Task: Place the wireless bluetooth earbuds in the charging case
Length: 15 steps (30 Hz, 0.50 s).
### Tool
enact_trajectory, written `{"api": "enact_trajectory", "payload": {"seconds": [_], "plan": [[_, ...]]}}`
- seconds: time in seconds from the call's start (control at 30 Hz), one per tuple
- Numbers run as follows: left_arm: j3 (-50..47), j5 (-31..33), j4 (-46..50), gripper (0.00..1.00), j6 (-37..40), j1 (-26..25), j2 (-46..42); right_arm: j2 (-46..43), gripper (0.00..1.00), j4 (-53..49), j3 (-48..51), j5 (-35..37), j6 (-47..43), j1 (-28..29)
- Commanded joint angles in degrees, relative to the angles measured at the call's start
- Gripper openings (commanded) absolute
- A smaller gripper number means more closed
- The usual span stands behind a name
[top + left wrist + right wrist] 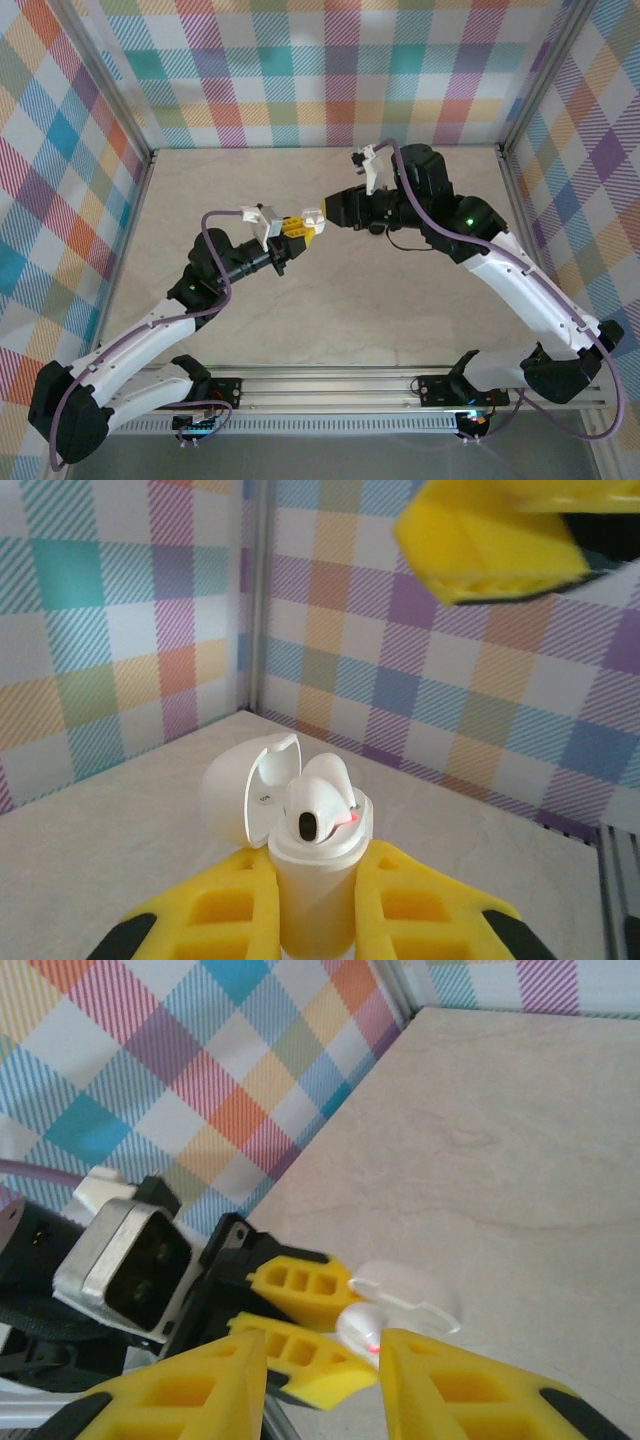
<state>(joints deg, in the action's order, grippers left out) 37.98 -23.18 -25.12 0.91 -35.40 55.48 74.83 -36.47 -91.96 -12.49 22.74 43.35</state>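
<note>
One white earbud (318,815) is sitting in the mouth of the charging case (310,880), riding proud of the rim w/ a small red glow at its side. L gripper (298,228) is clamping the case body tight between its yellow fingers, apparently holding it clear of the table (400,300), mid-workspace. Lid (235,792) is hanging open, swung left as the L wrist cam sees it.

What the next move is turning on, I reckon: the case's long axis is running upright across the L fingers, so the open mouth is pointing up. From the R wrist cam, bud & case are lying dead ahead, just past the tips, framed by the gap. R jaws are standing partly apart, gripping nothing. From the L side, one R finger (490,540) is hovering above & right of the mouth, near but not touching. R arm is the free one, so it's the nearer tool for any push. That push would prob. need to go along the axis, not across, or the bud could tip out.

2nd socket is hiding behind the bud, so can't tell if it's filled. Tiny dark mark is showing inside the lid, too small to read. No brand legible anywhere.
</note>
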Motion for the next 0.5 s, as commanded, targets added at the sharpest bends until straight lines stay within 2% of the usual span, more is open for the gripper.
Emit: {"api": "enact_trajectory", "payload": {"seconds": [0.0, 0.07, 0.13, 0.27, 0.47], "plan": [[-0.04, -5.38, 0.34, 0.00, 1.96, 0.42, -1.88, 1.06, 0.35, -3.20, -1.12, -2.04, -1.90, -1.36], [0.12, -6.79, 0.84, 0.00, 2.44, 0.39, -2.24, 2.38, 0.38, -2.71, -0.87, -5.22, -1.24, -2.07], [0.70, -8.52, 1.90, 0.00, 3.00, 0.42, -2.30, 4.16, 0.46, -2.50, -0.97, -9.13, -1.17, -2.57], [2.00, -12.10, 3.50, 0.00, 3.49, 0.42, -1.77, 6.78, 0.49, -2.22, -1.27, -13.72, -1.61, -2.76], [2.60, -12.58, 3.69, 0.00, 3.24, 0.50, -1.26, 8.97, 0.49, -1.88, -1.24, -19.42, -2.48, -2.85]]}}
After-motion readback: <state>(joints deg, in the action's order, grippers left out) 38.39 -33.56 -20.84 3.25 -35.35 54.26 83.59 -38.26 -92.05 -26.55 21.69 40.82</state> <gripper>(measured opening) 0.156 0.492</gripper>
